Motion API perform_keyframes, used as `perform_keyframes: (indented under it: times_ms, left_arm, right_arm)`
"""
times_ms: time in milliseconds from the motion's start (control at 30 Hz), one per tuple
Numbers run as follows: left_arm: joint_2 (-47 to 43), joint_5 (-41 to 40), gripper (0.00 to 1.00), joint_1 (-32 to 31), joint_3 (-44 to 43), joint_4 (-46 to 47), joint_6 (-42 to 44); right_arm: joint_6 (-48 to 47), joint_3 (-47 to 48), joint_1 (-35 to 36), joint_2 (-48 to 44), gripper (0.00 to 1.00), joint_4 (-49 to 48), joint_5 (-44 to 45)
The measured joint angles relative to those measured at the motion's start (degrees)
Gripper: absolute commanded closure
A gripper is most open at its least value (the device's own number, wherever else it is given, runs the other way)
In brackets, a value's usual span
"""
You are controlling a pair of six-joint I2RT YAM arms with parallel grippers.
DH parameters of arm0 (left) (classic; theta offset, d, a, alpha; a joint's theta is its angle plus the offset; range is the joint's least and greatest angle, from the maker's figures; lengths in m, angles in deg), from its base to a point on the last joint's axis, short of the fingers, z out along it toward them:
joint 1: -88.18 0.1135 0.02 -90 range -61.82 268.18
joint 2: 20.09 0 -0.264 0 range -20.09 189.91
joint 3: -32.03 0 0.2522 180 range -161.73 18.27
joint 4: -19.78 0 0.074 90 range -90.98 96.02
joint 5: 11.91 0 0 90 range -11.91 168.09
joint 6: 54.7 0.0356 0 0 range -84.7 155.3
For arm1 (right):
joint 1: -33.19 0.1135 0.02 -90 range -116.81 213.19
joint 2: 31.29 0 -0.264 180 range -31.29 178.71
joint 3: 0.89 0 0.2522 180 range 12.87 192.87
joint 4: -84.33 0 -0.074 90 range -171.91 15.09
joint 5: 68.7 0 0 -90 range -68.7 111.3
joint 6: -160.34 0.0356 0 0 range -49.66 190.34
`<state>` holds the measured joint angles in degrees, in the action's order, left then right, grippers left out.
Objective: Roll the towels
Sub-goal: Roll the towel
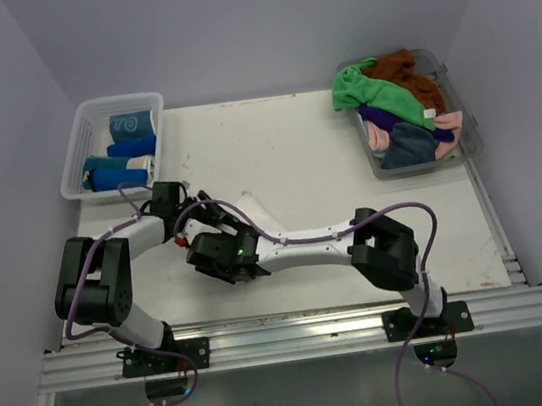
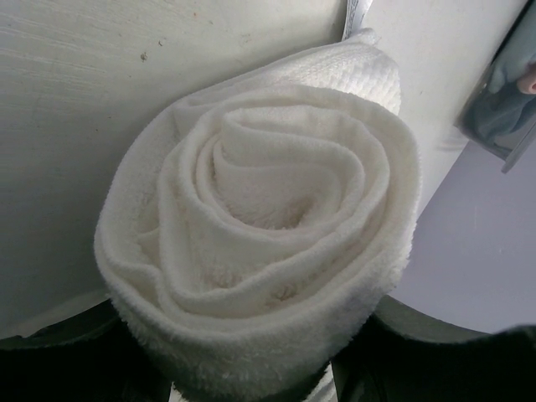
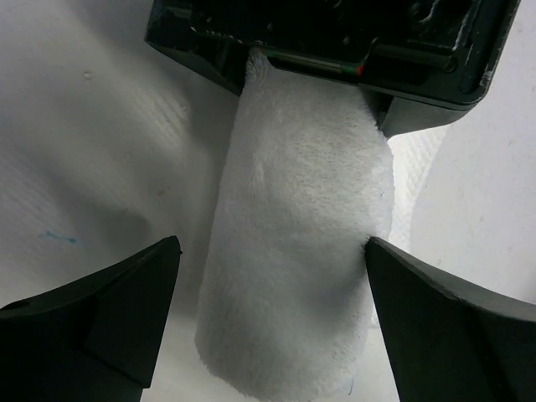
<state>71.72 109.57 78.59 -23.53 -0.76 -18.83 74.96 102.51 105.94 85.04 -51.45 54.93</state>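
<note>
A white towel (image 2: 268, 226), rolled into a tight spiral, fills the left wrist view end-on. My left gripper (image 2: 251, 360) is partly open around this roll, with a dark finger on each side of its base. In the right wrist view the roll (image 3: 301, 251) sticks out of the left gripper's black body (image 3: 335, 42). My right gripper (image 3: 272, 280) stands open around it: the right fingertip (image 3: 394, 268) touches its side and the left one is apart from it. From above, both grippers meet at the table's near left, and the towel's end (image 1: 255, 208) shows beside them.
A white slotted basket (image 1: 78, 159) at the back left holds rolled blue towels (image 1: 130, 147). A clear tub (image 1: 468, 130) at the back right holds a loose heap with green (image 1: 377, 92), rust-brown (image 1: 409, 70), purple, pink and grey towels. A metal rail runs along the near edge.
</note>
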Motion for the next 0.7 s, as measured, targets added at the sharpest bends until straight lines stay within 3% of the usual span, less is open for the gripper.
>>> perform_keyframes:
  times_ms: [167,200,300,400,567,700]
  left_arm:
    - [0.0,-0.4,0.35,0.0,0.0,-0.2,-0.3]
    - [0.0,-0.5,0.34,-0.1,0.0,-0.2,-0.3]
    - [-0.2,-1.1,0.26,-0.2,0.0,-0.5,-0.3]
    - [-0.6,-1.4,0.13,-0.2,0.0,-1.2,-0.3]
    - [-1.2,-1.7,0.07,-0.2,0.0,-2.3,-0.3]
    - [-2.6,-1.7,0.04,-0.2,0.0,-2.0,-0.3]
  right_arm:
    - [-1.0,0.7,0.3,3.4,0.26,-0.2,4.5]
    - [-1.0,0.9,0.4,3.8,0.37,-0.2,5.5]
    - [-0.7,1.5,0.5,4.9,0.52,0.0,7.6]
    - [-0.1,1.4,0.3,4.7,0.61,-0.4,7.1]
    - [2.3,-3.1,-3.0,0.2,0.65,-3.8,-1.2]
    - [5.9,-7.1,-8.7,-4.7,0.65,-6.8,-13.2]
